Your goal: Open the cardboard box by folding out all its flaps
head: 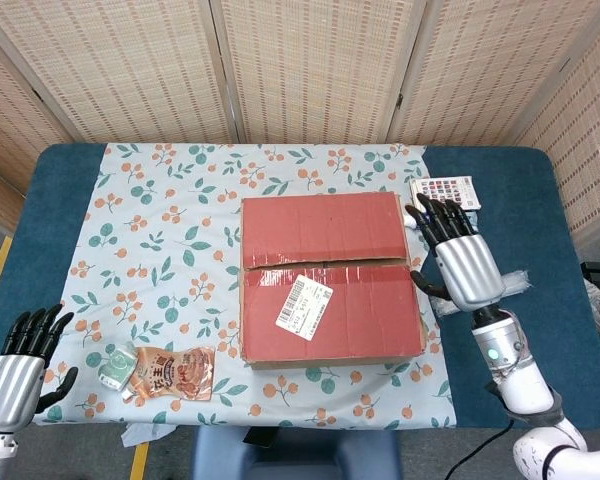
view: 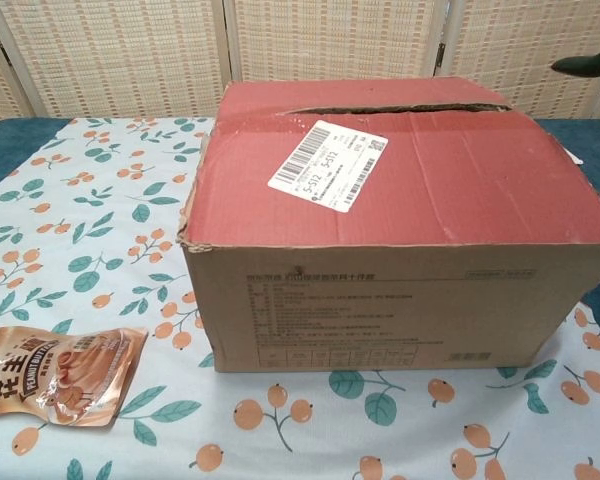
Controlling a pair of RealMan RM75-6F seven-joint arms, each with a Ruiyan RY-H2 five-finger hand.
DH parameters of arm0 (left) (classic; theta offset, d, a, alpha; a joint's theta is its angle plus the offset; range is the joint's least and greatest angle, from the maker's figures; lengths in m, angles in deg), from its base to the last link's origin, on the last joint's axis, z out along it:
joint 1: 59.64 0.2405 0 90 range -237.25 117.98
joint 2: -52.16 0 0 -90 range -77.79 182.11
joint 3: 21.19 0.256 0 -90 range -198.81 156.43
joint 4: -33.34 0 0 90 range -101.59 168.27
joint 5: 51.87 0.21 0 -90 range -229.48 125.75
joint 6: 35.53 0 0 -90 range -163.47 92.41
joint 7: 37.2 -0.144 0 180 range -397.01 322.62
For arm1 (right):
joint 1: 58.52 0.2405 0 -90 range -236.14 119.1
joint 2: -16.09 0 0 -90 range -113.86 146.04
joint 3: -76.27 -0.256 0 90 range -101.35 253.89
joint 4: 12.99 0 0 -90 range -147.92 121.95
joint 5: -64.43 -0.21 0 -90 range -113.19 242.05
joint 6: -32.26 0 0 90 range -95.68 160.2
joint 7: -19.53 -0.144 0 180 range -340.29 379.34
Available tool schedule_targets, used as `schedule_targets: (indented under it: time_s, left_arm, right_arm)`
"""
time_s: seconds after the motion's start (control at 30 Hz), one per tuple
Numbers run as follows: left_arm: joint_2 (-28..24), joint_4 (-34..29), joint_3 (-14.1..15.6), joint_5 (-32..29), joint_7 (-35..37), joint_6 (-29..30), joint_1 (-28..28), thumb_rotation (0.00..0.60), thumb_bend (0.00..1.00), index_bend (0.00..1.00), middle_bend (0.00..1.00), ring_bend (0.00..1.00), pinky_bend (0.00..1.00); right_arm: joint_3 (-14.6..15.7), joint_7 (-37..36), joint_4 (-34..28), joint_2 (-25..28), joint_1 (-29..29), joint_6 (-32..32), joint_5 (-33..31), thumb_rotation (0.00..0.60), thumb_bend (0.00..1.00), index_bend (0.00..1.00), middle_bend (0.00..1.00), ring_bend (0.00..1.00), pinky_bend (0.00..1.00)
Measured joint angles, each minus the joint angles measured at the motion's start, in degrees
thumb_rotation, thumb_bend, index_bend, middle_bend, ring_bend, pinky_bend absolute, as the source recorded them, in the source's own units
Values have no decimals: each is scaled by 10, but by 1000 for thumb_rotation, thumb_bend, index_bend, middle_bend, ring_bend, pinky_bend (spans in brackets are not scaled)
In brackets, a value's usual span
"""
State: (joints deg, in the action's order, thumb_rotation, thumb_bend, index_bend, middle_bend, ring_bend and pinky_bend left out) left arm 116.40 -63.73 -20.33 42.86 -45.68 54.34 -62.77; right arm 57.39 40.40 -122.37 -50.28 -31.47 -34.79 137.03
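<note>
Two top flaps of the cardboard box (head: pixel 330 277) lie flat, with a gap along the seam, the box sitting mid-table (head: pixel 520 190). I have the right robot hand (head: pixel 458 255) just beside the box's right edge, fingers spread, holding nothing; the box is to its left. Left robot hand (head: pixel 18 362) hangs off the near left corner, fingers apart, well away from the box. Snack pouch (head: pixel 172 372) lies between that hand and the box.
</note>
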Motion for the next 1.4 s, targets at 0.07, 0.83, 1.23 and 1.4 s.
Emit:
schedule_targets:
  time_s: [0.07, 0.83, 1.23, 1.4]
  left_arm:
    - [-2, 0, 1, 2, 5, 3, 1, 600, 419, 117, 82, 23, 0]
    - [-15, 3, -4, -8, 47, 5, 3, 600, 420, 117, 82, 23, 0]
    - [-27, 21, -19, -61, 115, -34, -9, 600, 420, 118, 82, 23, 0]
    - [-30, 34, -29, -88, 140, -64, -22, 600, 419, 118, 82, 23, 0]
  right_arm:
    - [0, 23, 11, -20, 14, 5, -18, 600, 319, 13, 0, 0, 0]
    - [-9, 50, 178, -149, 130, 52, -105, 600, 318, 13, 0, 0, 0]
    - [-84, 61, 191, -120, 195, 83, -200, 600, 319, 13, 0, 0, 0]
    - [-106, 62, 256, -118, 239, 127, -266, 600, 318, 13, 0, 0, 0]
